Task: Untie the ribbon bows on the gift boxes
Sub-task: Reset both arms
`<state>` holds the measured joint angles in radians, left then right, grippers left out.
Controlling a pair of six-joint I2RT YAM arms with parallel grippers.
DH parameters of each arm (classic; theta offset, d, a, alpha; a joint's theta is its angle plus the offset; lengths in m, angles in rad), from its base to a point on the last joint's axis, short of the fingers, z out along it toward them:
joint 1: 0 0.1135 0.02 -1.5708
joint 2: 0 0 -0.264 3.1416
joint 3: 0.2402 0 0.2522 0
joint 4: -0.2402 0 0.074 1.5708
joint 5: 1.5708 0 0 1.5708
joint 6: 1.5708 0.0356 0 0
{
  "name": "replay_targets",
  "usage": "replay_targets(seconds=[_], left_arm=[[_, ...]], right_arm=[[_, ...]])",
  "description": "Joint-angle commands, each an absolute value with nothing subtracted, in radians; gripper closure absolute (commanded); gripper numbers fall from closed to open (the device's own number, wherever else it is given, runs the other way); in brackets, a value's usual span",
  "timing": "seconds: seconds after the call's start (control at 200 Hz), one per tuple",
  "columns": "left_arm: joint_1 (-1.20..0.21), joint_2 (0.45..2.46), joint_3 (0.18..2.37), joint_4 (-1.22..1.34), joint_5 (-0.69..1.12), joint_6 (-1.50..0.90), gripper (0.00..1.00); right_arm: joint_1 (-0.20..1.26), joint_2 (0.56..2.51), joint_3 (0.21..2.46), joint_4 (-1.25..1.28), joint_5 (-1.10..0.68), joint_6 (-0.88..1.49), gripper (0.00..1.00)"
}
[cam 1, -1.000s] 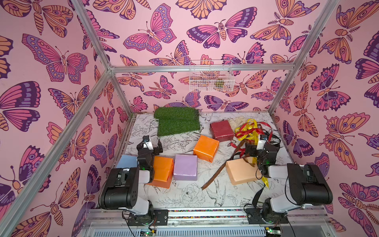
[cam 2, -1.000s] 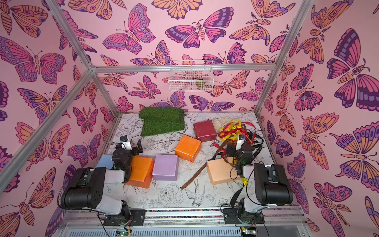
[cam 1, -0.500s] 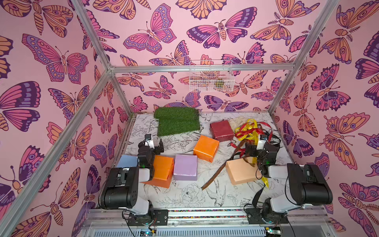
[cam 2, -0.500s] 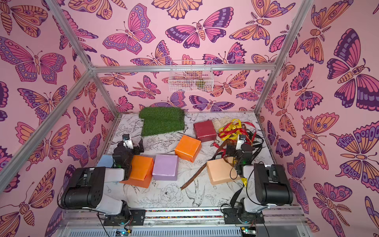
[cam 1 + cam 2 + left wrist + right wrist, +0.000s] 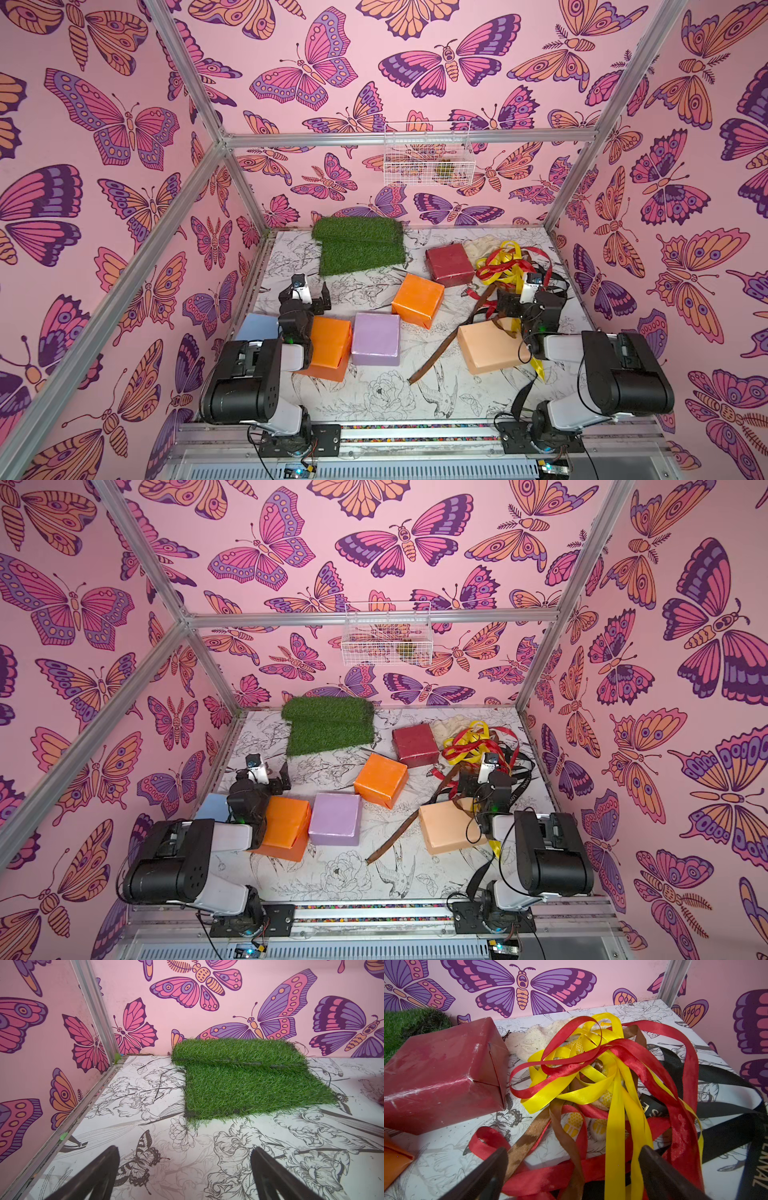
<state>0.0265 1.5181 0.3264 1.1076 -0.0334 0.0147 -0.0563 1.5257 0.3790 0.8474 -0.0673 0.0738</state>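
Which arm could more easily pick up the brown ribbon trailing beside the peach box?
The right arm, likely. The right pincer, open, hovers over the ribbon pile, close to the peach box and the brown ribbon. The left pincer, also open, faces the turf mat across the table.

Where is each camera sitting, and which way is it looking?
Top views: high in front, looking down toward the back wall; left arm, right arm, left tool and right tool, open, show.
Left wrist: on the left arm, facing the green turf mat; its fingers show.
Right wrist: on the right arm, facing the ribbons and dark red box; its fingers show.
Shared: both wrist views catch the mat.
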Motion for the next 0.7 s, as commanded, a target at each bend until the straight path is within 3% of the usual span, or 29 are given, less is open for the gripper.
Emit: replay_targets(seconds=[0.0, 0.696], left_arm=[[0.025, 1.543, 0.292, 1.022, -0.089, -0.026, 0.00], [0.025, 1.546, 0.319, 0.944, -0.089, -0.024, 0.00]], right_arm=[[-0.048, 1.511, 0.397, 0.833, -0.054, 0.062, 0.01], [-0.040, 1.513, 0.403, 0.822, -0.065, 0.050, 0.01]])
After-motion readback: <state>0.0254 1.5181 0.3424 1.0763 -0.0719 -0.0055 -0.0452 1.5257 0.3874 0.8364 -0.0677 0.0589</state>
